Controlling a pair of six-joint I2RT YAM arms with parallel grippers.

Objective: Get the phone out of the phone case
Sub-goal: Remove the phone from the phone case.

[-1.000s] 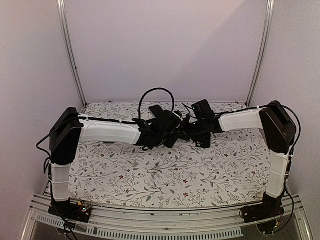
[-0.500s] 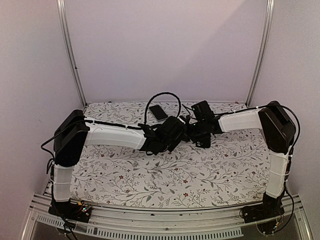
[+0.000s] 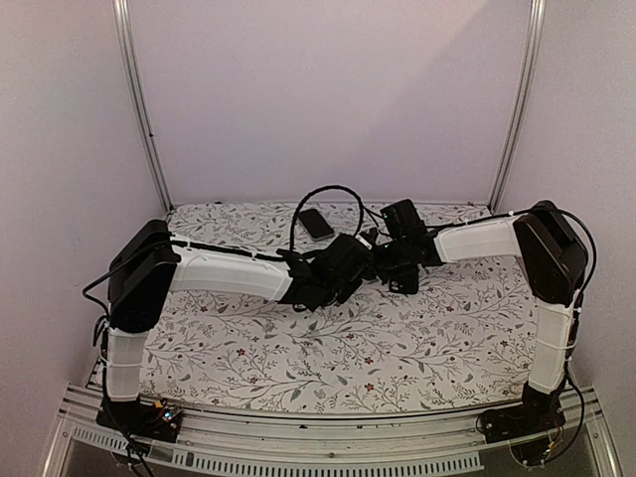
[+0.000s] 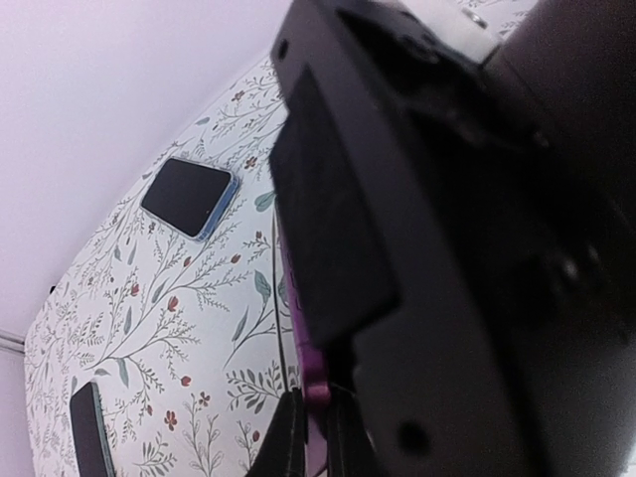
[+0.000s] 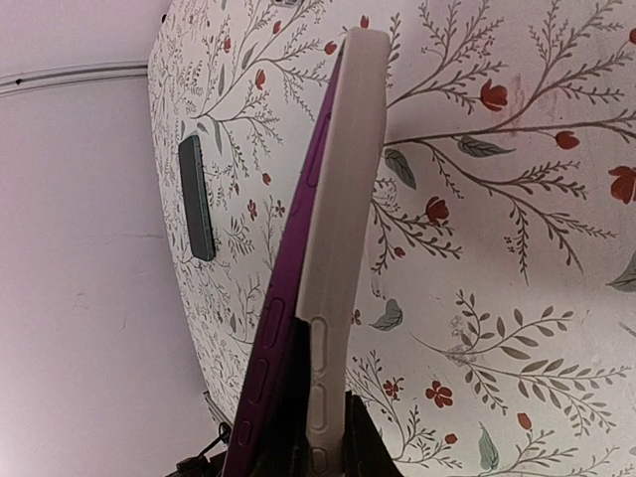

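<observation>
Overhead view: two robot arms meet at centre back of a floral counter (image 3: 417, 338). The left claw (image 4: 318, 437), wide open a second ago, is now pinched shut on the purple edge of the phone (image 5: 283, 298). The right claw (image 5: 318, 445) is clamped tight on the pale case (image 5: 343, 199), which is held edge-on above the counter with the phone partly inside. With both gripped, pulling them apart can probably begin. A spare dark handset (image 3: 316, 223) lies at upper centre.

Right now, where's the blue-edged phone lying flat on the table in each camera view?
Top external: blue-edged phone mid-width, near the back edge of the floral tablecloth.
Left wrist: the phone lies upper left.
Right wrist: cannot tell; a dark slab at left may be it.
Shared landmark: that tablecloth, in all three views.
</observation>
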